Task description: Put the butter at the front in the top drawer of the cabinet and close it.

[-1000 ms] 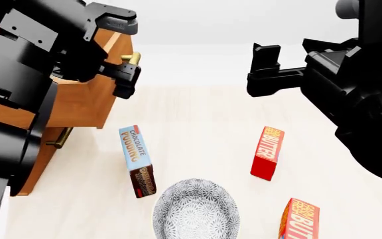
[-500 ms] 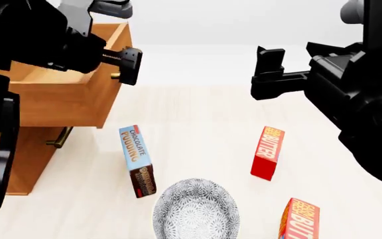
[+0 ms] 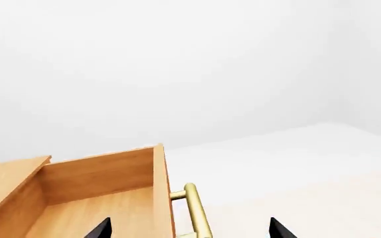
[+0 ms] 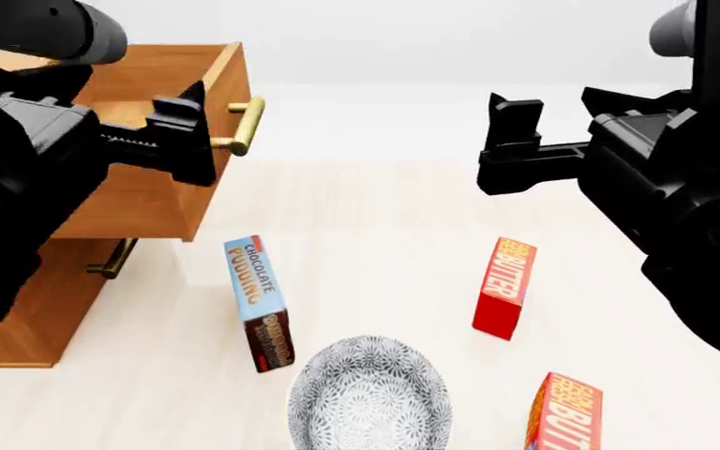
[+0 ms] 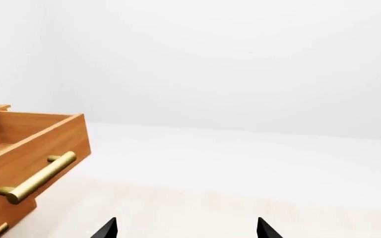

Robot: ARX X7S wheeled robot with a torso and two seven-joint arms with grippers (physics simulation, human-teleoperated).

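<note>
The cabinet [image 4: 35, 300] stands at the left with its top drawer [image 4: 147, 202] pulled out and nothing showing inside. The drawer's brass handle [image 4: 245, 125] is free. My left gripper [image 4: 198, 139] is open and empty, level with the drawer front just behind the handle; in the left wrist view its tips [image 3: 189, 233] straddle the drawer front [image 3: 158, 198] and handle [image 3: 196, 213]. Two red butter cartons lie at the right: the front one [image 4: 566, 412] at the bottom edge, the other [image 4: 505, 286] farther back. My right gripper [image 4: 510, 145] is open and empty above the far butter.
A blue-and-brown chocolate pudding box [image 4: 258, 300] lies in the middle. A patterned grey bowl [image 4: 369, 394] sits in front of it. A lower drawer handle [image 4: 112, 260] shows under the open drawer. The right wrist view shows the open drawer [image 5: 31, 148] from across the floor.
My left gripper has let go of the top drawer's handle and drawn back to the left and down. The drawer stays pulled out. The right gripper has shifted slightly right.
</note>
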